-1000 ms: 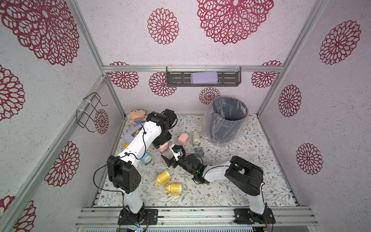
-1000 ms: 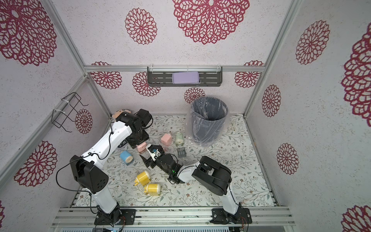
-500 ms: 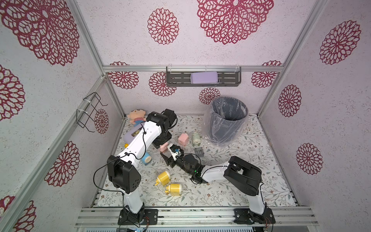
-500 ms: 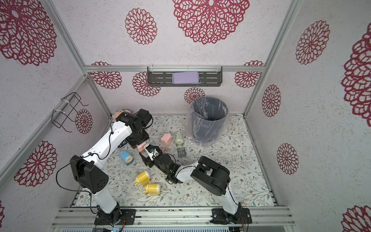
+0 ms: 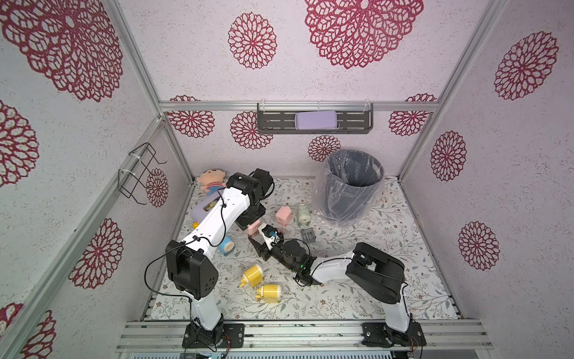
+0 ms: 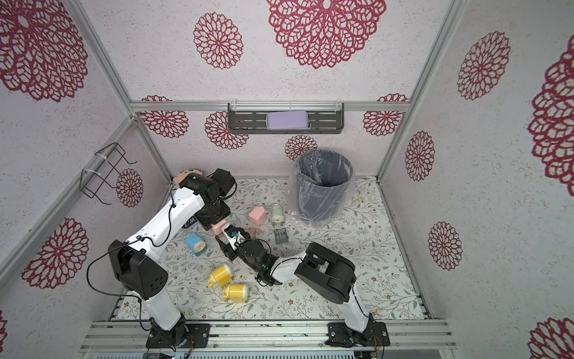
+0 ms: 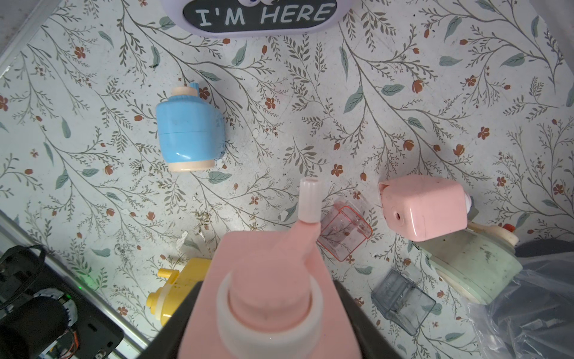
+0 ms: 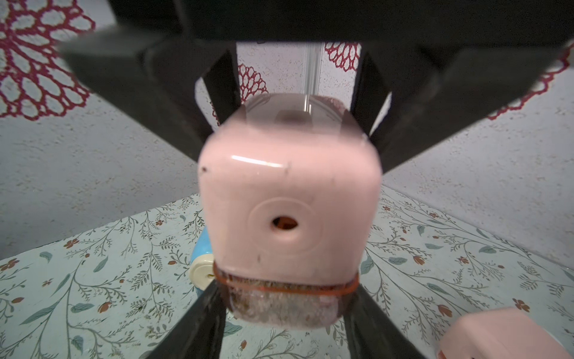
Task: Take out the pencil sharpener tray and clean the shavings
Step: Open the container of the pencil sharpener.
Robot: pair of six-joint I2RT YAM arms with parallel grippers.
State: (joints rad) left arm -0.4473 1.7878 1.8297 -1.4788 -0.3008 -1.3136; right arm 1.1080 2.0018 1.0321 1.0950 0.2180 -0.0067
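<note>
My left gripper (image 7: 264, 314) is shut on a pink pencil sharpener (image 8: 289, 199) and holds it well above the floor mat, crank side toward its camera. The sharpener's tray (image 8: 284, 303), clear with a red rim and full of brown shavings, sits in its underside. My right gripper (image 8: 284, 289) is still part open around the tray, one black finger at each side. In both top views the two grippers meet at the sharpener (image 5: 252, 229) (image 6: 218, 229), left of the mat's centre.
A lined grey bin (image 5: 351, 186) stands at the back right. Around the grippers lie another pink sharpener (image 7: 425, 211), an empty pink tray (image 7: 344, 233), a grey tray (image 7: 400, 301), a green sharpener (image 7: 472, 267), a blue one (image 7: 186, 130) and two yellow ones (image 5: 253, 275).
The right gripper's fingers have closed in from wide apart towards the tray's sides. The left arm and the sharpener have stayed put.
</note>
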